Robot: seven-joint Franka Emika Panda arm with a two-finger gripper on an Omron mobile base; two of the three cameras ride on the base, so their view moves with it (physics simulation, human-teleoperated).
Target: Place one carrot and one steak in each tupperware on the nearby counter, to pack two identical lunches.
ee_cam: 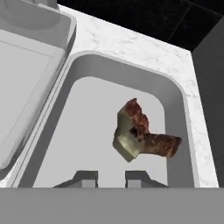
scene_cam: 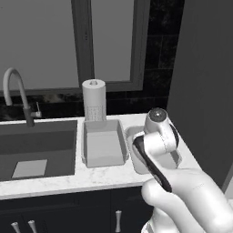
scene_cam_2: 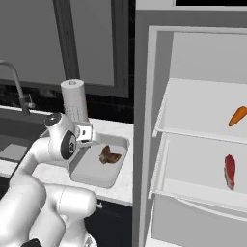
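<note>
Where the arm bends over the counter (scene_cam: 54,179), the gripper (ee_cam: 111,178) hangs above the right-hand tupperware (ee_cam: 177,113), fingers apart with nothing between them. A brown steak (ee_cam: 142,138) lies on that tray's floor, toward its right wall, just ahead of the fingertips (ee_cam: 86,178) and clear of them. In the right base view the same steak (scene_cam_2: 110,156) sits in the tray (scene_cam_2: 96,178) to the right of the hand.

A second tupperware (scene_cam: 103,144) stands just to the left, its rim touching or nearly touching the first; the angle leaves that unsettled. Its floor looks bare. Behind it a paper-towel roll (scene_cam: 94,100) stands upright against the dark backsplash.

Left of the trays is the sink (scene_cam: 38,148), with a pale flat square (scene_cam: 29,168) on its bottom and a curved tap (scene_cam: 18,93) behind it.

On the far right an open fridge (scene_cam_2: 144,120) shows two shelves. A carrot (scene_cam_2: 237,116) lies tilted on the upper shelf. A red steak (scene_cam_2: 229,171) lies on the lower shelf. Both are well apart from the trays.
</note>
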